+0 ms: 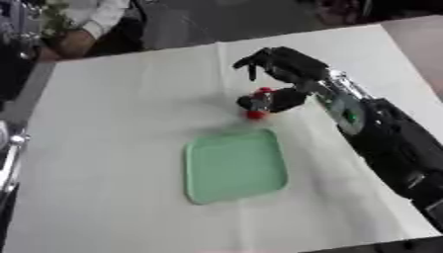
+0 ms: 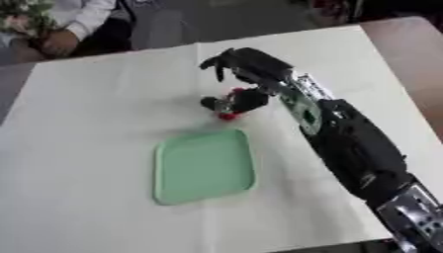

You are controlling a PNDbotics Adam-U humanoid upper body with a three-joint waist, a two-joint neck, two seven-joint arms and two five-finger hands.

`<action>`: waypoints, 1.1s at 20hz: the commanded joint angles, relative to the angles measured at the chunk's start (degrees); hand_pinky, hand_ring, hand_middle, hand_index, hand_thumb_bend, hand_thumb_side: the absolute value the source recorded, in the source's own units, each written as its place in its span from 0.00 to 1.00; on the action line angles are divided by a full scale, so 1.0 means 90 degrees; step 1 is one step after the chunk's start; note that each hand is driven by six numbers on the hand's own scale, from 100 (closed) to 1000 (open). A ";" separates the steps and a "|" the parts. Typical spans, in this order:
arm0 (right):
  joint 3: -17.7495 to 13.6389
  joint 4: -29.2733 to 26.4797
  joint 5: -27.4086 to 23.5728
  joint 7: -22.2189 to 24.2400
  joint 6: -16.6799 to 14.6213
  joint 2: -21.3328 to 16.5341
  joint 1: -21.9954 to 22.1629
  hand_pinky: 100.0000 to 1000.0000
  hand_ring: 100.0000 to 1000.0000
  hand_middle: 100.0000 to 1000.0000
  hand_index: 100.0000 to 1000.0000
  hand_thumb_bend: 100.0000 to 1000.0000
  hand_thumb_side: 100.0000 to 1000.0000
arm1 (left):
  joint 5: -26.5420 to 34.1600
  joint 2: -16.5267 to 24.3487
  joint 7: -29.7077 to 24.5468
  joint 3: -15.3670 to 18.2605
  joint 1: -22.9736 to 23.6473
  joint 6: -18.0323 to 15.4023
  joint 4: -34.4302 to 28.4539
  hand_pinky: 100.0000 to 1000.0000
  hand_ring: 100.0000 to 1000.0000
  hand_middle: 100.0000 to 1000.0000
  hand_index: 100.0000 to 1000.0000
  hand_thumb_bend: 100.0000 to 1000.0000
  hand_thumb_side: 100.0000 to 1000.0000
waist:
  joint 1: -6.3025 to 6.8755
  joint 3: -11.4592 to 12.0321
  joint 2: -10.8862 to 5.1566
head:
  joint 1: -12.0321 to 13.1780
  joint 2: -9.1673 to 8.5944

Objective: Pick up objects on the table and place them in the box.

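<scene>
The right hand (image 1: 281,66) reaches in from the right side over the white bench (image 1: 112,148). Its arm (image 2: 350,143), black with silver parts, lies diagonally from the lower right corner up to the middle of the bench. The fingers (image 1: 251,62) are curled downward, and the thumb (image 1: 268,101) bends below them. At the thumb sits a small red object (image 1: 257,113), partly covered by the black parts of the hand. The thumb passes over this red object, but I cannot tell for sure if the object hangs in the grip or only touches the bench under the hand; only its red colour and roundish shape are visible.

Just below the fingers, on the near side of them, lies a light green tray (image 2: 203,165) with rounded corners and a low rim. It is flat on the bench, a little turned, and nothing lies inside it. The red object is near the far edge of the tray but outside of it, not above its surface.

The left hand shows only in part, at the top left edge of the left eye view.

Far behind the fingers, at the far left corner of the bench, a person in a white sleeve (image 1: 100,17) is sitting, well apart from the tray and the red object.
</scene>
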 commanded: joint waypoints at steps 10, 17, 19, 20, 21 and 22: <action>-0.0334 0.0633 0.0502 -0.0669 -0.0198 -0.0014 0.0179 0.73 0.00 0.49 0.87 0.36 0.81 | 0.0035 0.0115 -0.0042 0.0001 -0.0131 -0.0023 -0.0110 0.41 0.56 0.68 0.83 0.45 0.76 | 0.0025 -0.0004 -0.0051 | 0.0018 -0.0136; -0.0411 0.0675 0.0631 -0.0930 -0.0148 -0.0039 0.0070 0.79 0.00 0.49 0.87 0.43 0.76 | 0.0048 0.0106 -0.0060 -0.0012 -0.0126 -0.0023 -0.0110 0.41 0.56 0.68 0.83 0.45 0.76 | 0.0045 -0.0003 -0.0043 | 0.0017 -0.0140; -0.0362 0.0626 0.0733 -0.0930 -0.0131 0.0008 0.0047 0.84 0.00 0.49 0.86 0.52 0.71 | 0.0052 0.0101 -0.0066 -0.0018 -0.0134 -0.0027 -0.0110 0.41 0.56 0.68 0.83 0.45 0.76 | 0.0045 0.0002 -0.0039 | 0.0016 -0.0166; -0.0337 0.0607 0.0779 -0.0920 -0.0135 0.0038 0.0046 0.85 0.00 0.49 0.86 0.52 0.73 | 0.0054 0.0099 -0.0069 -0.0021 -0.0137 -0.0027 -0.0110 0.41 0.56 0.68 0.83 0.45 0.76 | 0.0045 0.0004 -0.0037 | 0.0014 -0.0176; -0.0311 0.0598 0.0832 -0.0896 -0.0146 0.0073 0.0046 0.85 0.00 0.49 0.86 0.52 0.72 | 0.0057 0.0093 -0.0075 -0.0026 -0.0146 -0.0028 -0.0110 0.41 0.56 0.68 0.83 0.45 0.76 | 0.0047 0.0012 -0.0033 | 0.0007 -0.0183; -0.0299 0.0597 0.0877 -0.0876 -0.0153 0.0098 0.0044 0.87 0.00 0.50 0.86 0.51 0.75 | 0.0060 0.0087 -0.0079 -0.0029 -0.0155 -0.0030 -0.0110 0.41 0.56 0.68 0.83 0.45 0.76 | 0.0048 0.0019 -0.0031 | 0.0000 -0.0189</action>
